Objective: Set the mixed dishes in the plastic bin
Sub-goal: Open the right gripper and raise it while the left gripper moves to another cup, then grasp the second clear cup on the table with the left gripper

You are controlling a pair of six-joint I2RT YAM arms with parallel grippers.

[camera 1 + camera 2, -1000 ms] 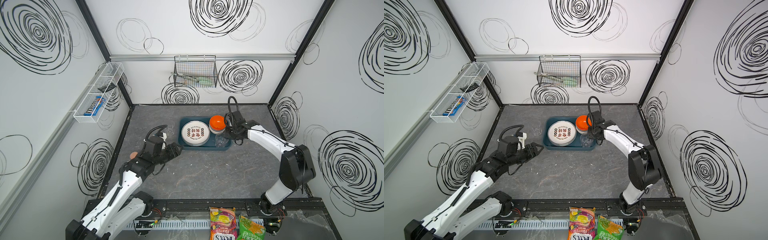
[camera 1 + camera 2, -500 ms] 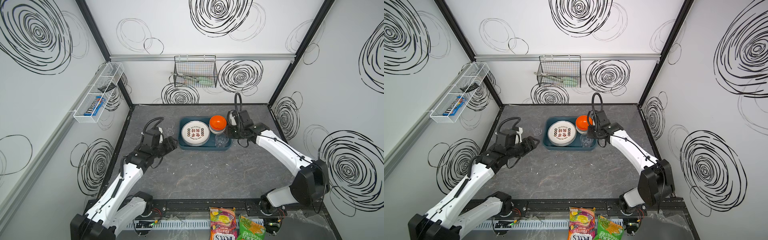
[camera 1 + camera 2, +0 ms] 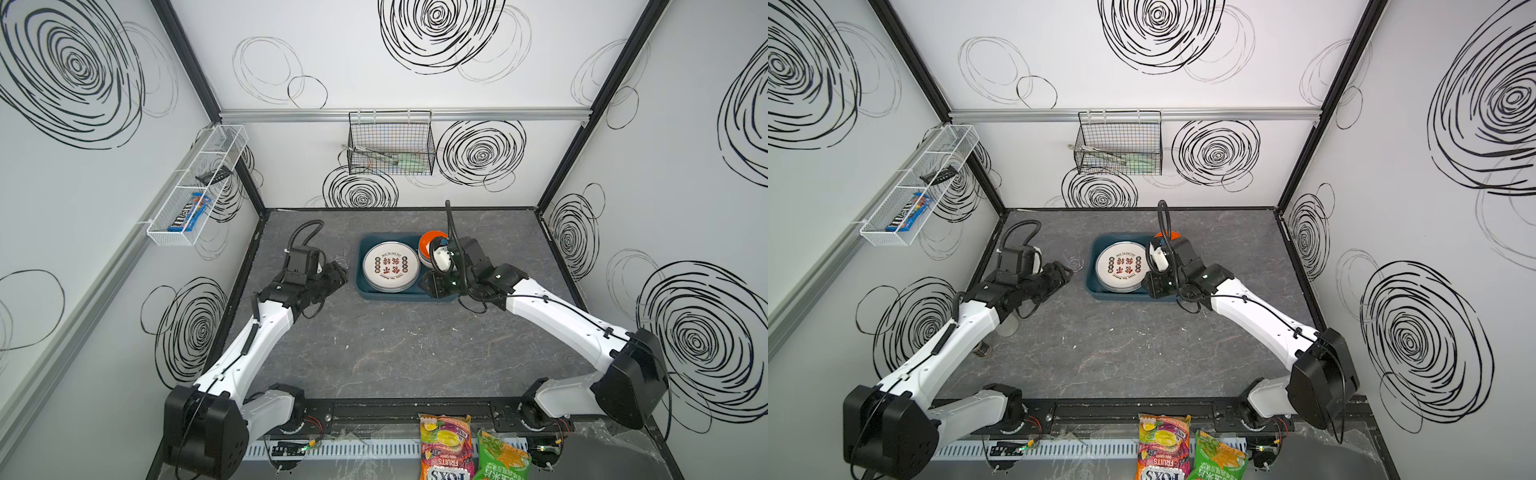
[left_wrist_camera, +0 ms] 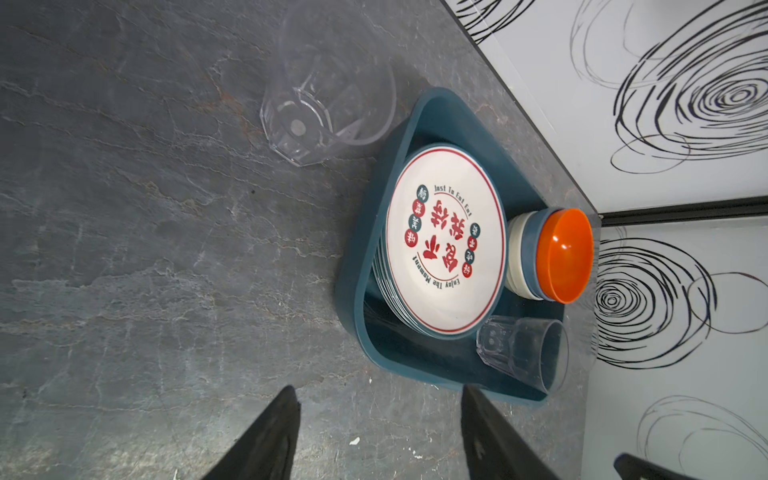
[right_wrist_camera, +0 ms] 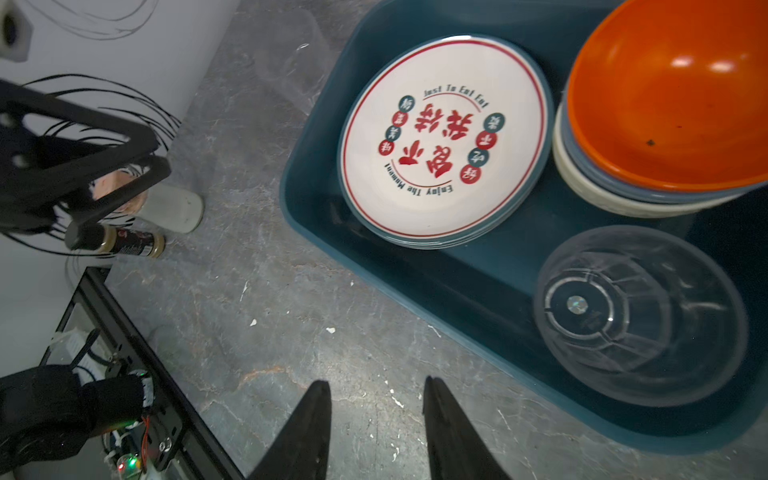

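Left pincer [image 4: 378,390], spread and empty, points toward a clear tumbler [image 4: 324,104] on the worktop [image 4: 124,208] just outside the teal bin [image 4: 353,266], probably the last dish to load. Right pincer [image 5: 376,382], parted and empty, hovers beside the bin, which holds stacked plates [image 4: 446,241], nested bowls [image 4: 565,253] and a second tumbler [image 5: 640,311].

Orange bowl [image 5: 665,104] glossy plastic; tumbler [image 5: 640,316] clear glass; tabletop [image 5: 270,270] matt stone-look.
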